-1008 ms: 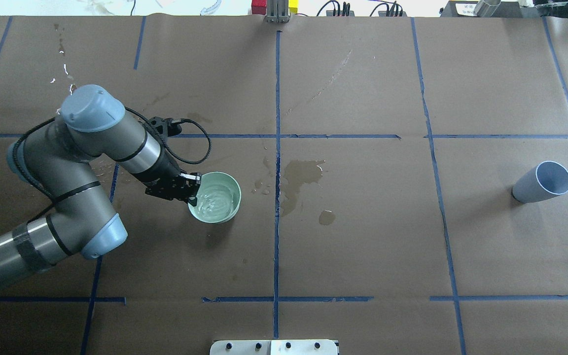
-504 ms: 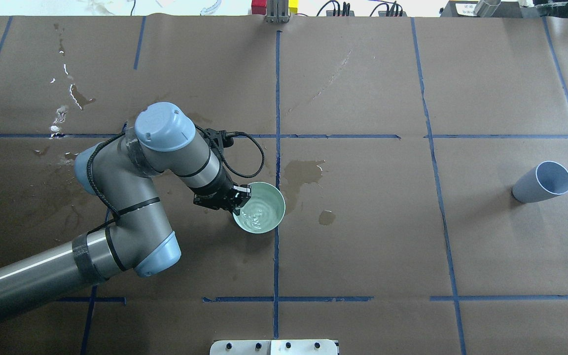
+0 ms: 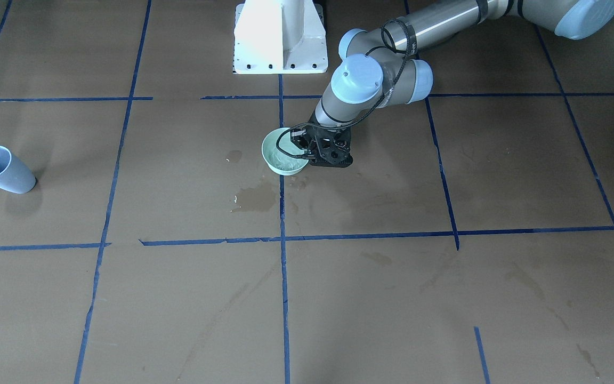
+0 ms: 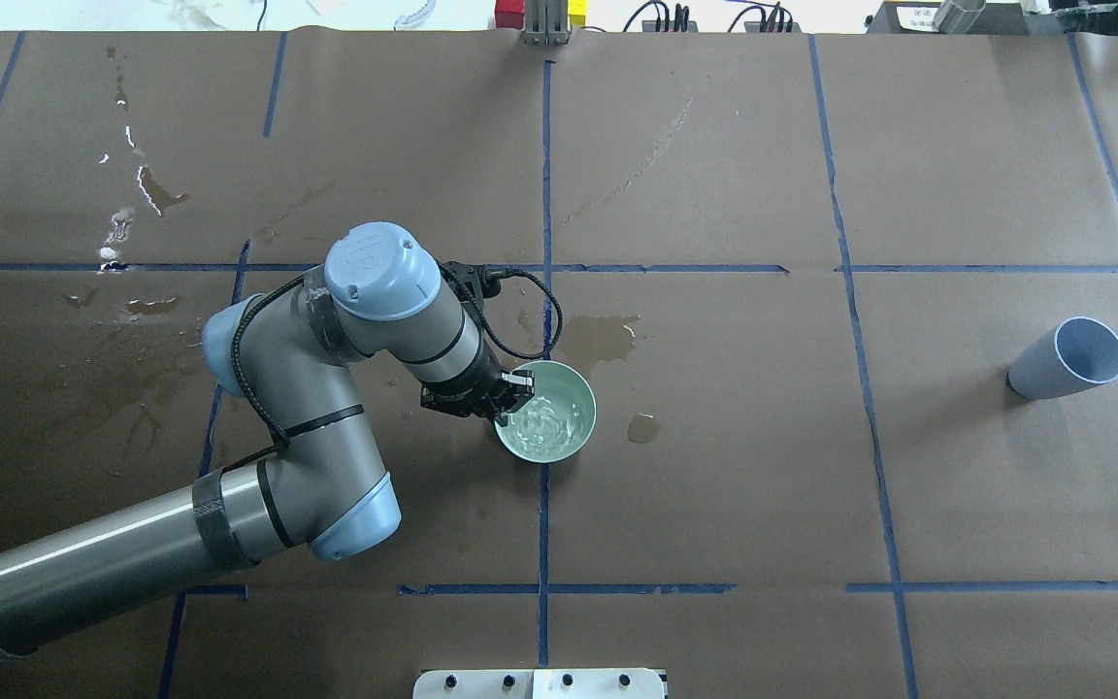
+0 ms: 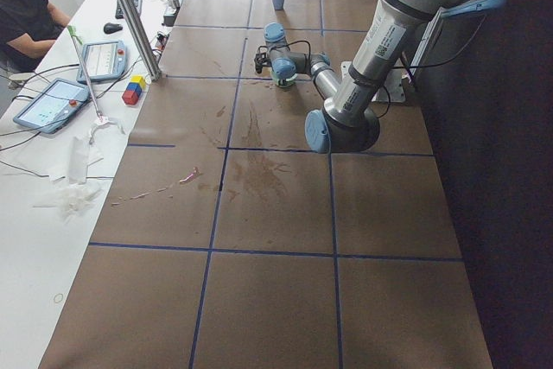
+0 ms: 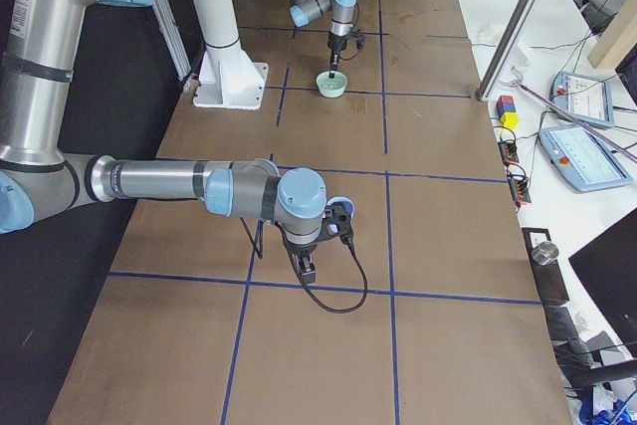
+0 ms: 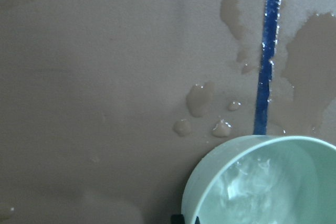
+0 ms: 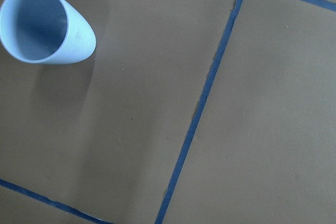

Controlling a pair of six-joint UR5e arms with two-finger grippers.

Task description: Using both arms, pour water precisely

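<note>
Brown paper; left end effector clenched on bowl, now farther right; right end effector indeterminate

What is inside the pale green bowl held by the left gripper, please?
Clear, rippling water covers the bottom of the bowl. The left gripper pinches its rim, one finger hiding a bit of inner wall.

2 arms, 1 green bowl (holding water), 1 blue cup, 1 pedestal
</note>
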